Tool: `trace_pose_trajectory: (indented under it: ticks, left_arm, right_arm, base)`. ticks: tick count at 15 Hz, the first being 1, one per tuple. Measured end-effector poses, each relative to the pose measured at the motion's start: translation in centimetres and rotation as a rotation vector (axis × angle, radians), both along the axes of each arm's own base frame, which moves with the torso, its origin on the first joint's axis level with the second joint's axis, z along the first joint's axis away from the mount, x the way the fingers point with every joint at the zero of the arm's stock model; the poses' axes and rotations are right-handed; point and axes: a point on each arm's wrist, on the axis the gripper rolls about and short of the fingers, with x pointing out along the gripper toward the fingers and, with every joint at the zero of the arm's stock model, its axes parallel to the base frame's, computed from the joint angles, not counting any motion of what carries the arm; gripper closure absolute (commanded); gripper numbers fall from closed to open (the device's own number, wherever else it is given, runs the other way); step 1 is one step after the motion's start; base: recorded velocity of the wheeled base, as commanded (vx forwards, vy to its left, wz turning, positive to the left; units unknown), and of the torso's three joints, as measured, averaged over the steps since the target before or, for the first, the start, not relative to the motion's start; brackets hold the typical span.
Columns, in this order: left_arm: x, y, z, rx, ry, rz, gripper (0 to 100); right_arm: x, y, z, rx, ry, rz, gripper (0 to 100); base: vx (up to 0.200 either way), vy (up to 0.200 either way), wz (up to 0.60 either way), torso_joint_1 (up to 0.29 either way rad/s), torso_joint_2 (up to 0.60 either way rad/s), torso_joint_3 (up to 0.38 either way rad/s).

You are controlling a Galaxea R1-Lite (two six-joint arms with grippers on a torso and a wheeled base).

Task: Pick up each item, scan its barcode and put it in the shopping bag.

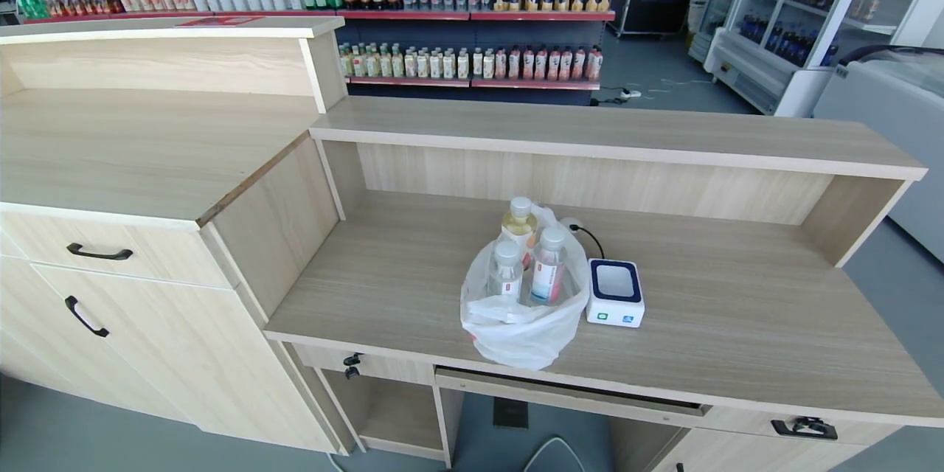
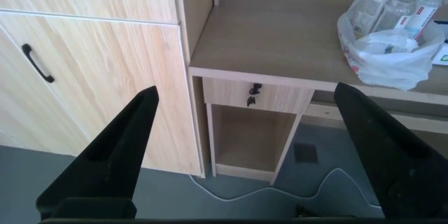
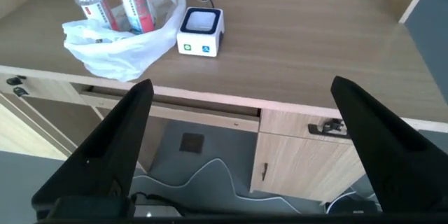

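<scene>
The wooden bench [image 1: 737,310] carries the white shopping bag [image 1: 516,332], the left tool [image 2: 246,91] and right tool [image 3: 241,82] hang wide open and empty before its front edge, three bottles [image 1: 549,262] stand in the bag, the scanner [image 1: 615,293] just beside it

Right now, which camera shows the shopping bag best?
The head view: the whole shopping bag sits mid-frame, open, with all three bottles visible inside. The right wrist view shows it in a corner, bottles cropped; the left wrist view likewise.
</scene>
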Motion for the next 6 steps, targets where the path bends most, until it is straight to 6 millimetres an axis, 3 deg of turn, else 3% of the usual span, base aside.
trace_pose_trajectory:
  ticks: [6]
  left_arm:
    - [0.0, 0.0, 0.0, 0.0, 0.0, 0.0, 0]
  right_arm:
    - [-0.01, 0.0, -0.04, 0.005, 0.002, -0.001, 0]
  base:
    - [0.0, 0.0, 0.0, 0.0, 0.0, 0.0]
